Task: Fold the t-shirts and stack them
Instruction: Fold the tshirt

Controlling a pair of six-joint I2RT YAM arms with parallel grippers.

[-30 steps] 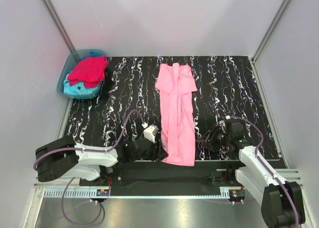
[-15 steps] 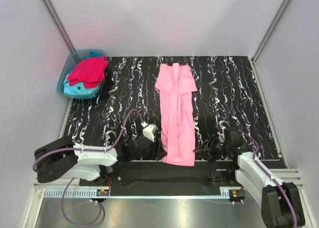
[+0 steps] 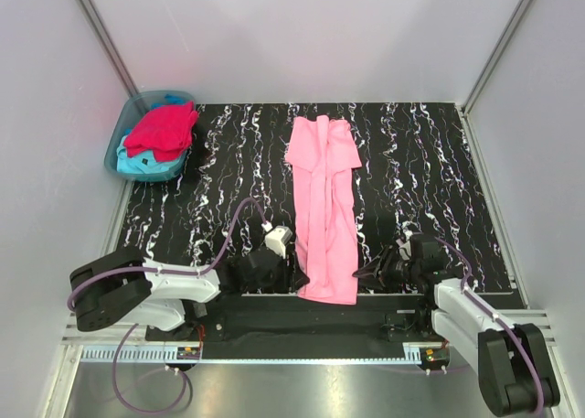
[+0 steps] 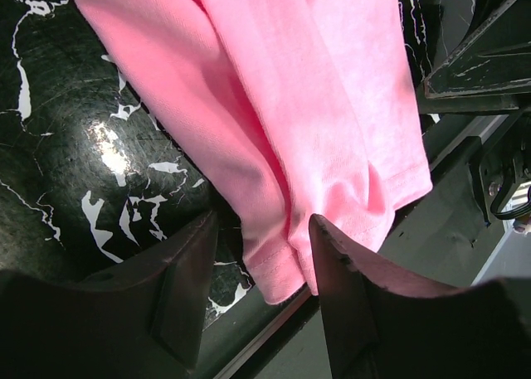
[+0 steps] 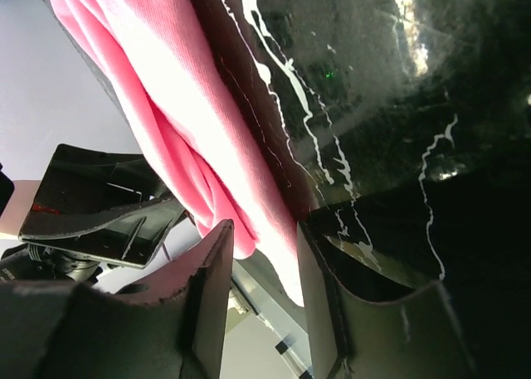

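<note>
A light pink t-shirt [image 3: 322, 208] lies folded into a long narrow strip down the middle of the black marbled table [image 3: 219, 180], its hem at the near edge. My left gripper [image 3: 294, 281] is open at the hem's left corner [image 4: 278, 275], which lies between the jaws. My right gripper [image 3: 361, 276] is open at the hem's right corner [image 5: 249, 230], which hangs between its jaws over the table edge. A crimson red t-shirt [image 3: 162, 130] lies on a turquoise one [image 3: 146, 165] in the tub.
A translucent blue-green tub [image 3: 128, 125] stands at the far left corner of the table. Grey walls enclose the table on three sides. A metal rail [image 3: 302, 354] runs along the near edge by the arm bases.
The right gripper has moved in toward the near hem of the pink t-shirt from the right; the left has stayed at the hem. The shirt has barely moved.
</note>
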